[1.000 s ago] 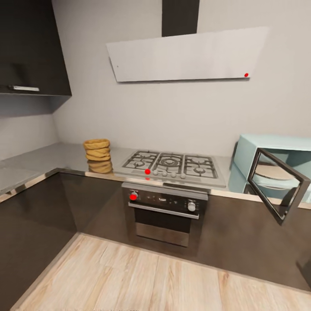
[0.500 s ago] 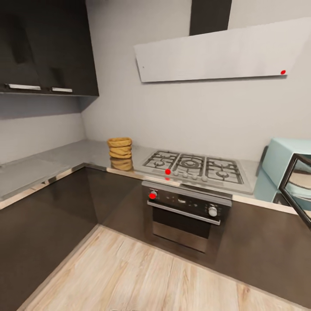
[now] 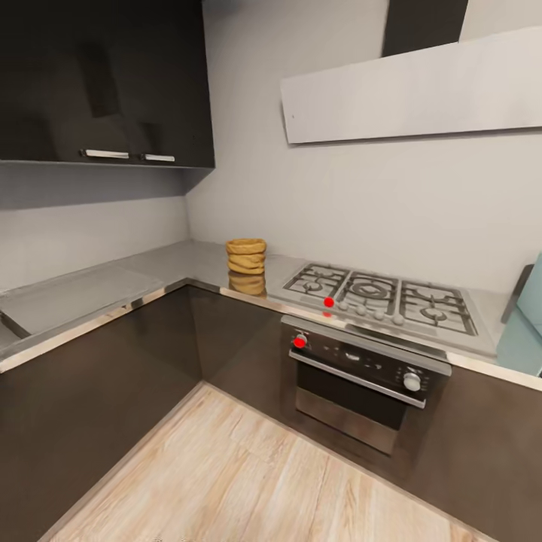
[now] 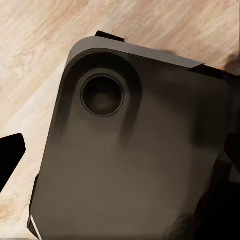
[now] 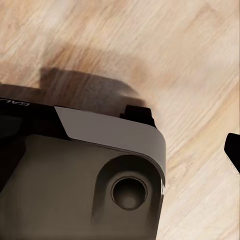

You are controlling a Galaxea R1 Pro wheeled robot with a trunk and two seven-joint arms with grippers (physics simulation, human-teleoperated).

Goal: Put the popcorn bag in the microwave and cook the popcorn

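- While my finger states cannot be told, popcorn bag (image 3: 246, 256) stands on countertop (image 3: 181, 260).
- Gas hob (image 3: 382, 295) at its 3 o'clock; microwave (image 3: 533, 301) beyond.

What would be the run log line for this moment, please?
phase: approaching | popcorn bag: upright on countertop, left of gas hob | microwave: at right edge | bag not yet grasped

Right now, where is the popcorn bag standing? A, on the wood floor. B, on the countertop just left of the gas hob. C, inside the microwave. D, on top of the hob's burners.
B: the popcorn bag stands on the countertop beside the left edge of the gas hob, near the corner.
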